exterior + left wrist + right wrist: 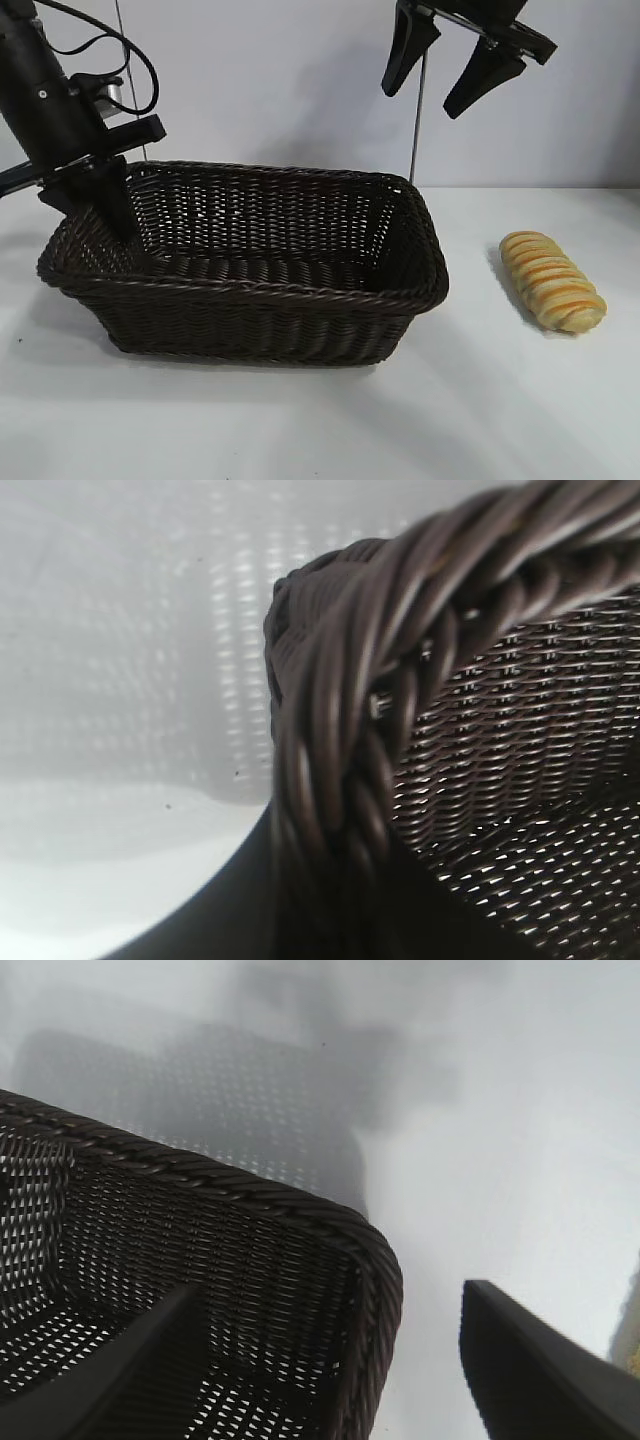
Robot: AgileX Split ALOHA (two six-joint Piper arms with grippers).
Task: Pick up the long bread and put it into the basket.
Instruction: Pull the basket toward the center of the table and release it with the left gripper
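The long bread [553, 280], golden-tan with orange-brown stripes, lies on the white table to the right of the basket [300, 290]. The basket is large, dark brown wicker, and nothing shows inside it. My left gripper [113, 213] is at the basket's left end, shut on the braided rim [340, 730], which runs between its jaws. My right gripper [421, 100] hangs high above the basket's right end, open and empty. In the right wrist view its fingers [520, 1360] straddle the basket's corner [375, 1260] far below, and a sliver of the bread [630, 1330] shows at the edge.
The white table [500, 400] stretches in front of and to the right of the basket. A thin vertical rod [416, 130] stands behind the basket against the white wall.
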